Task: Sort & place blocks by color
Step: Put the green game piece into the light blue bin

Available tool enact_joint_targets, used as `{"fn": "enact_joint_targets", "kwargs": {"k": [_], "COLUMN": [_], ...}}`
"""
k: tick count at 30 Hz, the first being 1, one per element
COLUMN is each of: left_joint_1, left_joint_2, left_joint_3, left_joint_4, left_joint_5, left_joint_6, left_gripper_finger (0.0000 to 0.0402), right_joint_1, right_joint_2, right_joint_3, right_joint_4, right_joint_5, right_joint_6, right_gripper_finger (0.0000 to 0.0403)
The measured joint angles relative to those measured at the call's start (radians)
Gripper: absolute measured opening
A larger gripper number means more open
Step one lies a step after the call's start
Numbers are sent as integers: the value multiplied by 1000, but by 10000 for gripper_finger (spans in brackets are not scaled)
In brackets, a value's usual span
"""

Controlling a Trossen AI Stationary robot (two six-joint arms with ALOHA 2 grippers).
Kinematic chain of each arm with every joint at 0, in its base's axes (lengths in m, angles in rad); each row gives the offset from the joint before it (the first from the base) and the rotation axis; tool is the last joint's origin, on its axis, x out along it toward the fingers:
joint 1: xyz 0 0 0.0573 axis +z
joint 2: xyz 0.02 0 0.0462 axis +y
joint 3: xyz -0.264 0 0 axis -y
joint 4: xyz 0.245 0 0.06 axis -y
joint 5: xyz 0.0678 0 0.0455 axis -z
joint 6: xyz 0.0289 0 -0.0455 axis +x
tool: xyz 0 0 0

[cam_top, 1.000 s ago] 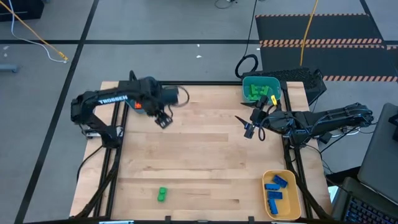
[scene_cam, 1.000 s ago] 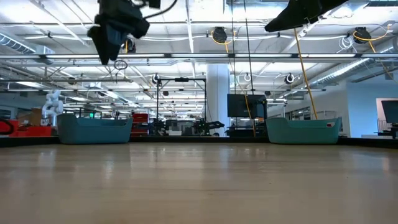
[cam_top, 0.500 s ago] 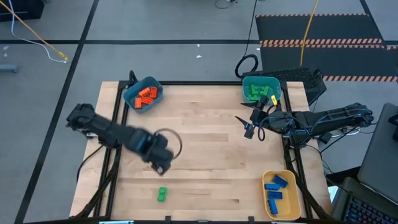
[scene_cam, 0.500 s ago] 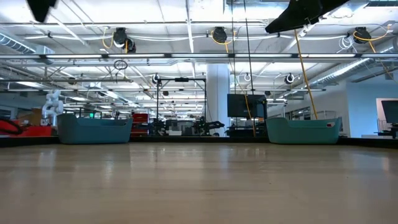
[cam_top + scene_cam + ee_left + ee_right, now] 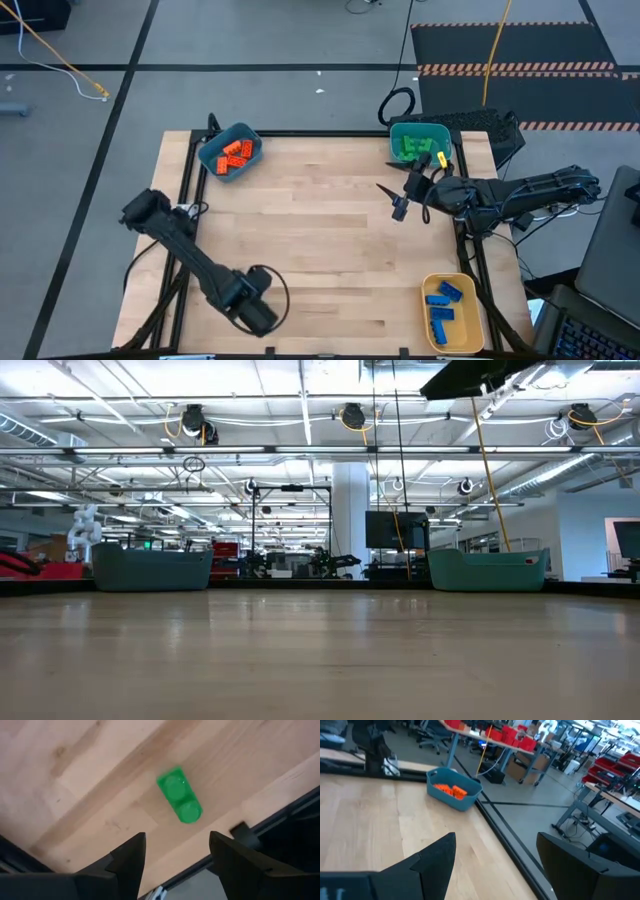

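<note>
The left claw (image 5: pixel 175 851) has swung from the orange bin to above the last green block (image 5: pixel 179 795). Open and empty, it looks set to grab. The right claw (image 5: pixel 399 205) waits open by the green bin (image 5: pixel 404 128).

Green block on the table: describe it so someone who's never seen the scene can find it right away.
Go to the near edge of the wooden table, the side away from the two teal bins, towards the left. The left hand hovers open directly above the green block, a small two-stud brick lying flat on bare wood. It is the only block not in a bin.
</note>
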Motion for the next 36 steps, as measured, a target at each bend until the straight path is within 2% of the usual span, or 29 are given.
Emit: {"fn": "enact_joint_targets", "kwargs": {"k": [14, 23, 36], "left_joint_1": [-102, -131, -149], "left_joint_2": [31, 32, 32], "left_joint_3": [0, 0, -134], "left_joint_4": [-2, 19, 192], "left_joint_5": [-62, -128, -108], "left_joint_6": [-202, -249, -287], "left_gripper_finger": [221, 221, 221], "right_joint_1": [0, 0, 0], "right_joint_2": [8, 8, 8], "right_joint_3": [0, 0, 0], "right_joint_4": [17, 17, 28], "right_joint_5": [0, 0, 0], "right_joint_6": [-2, -1, -4], "right_gripper_finger": [270, 270, 270]}}
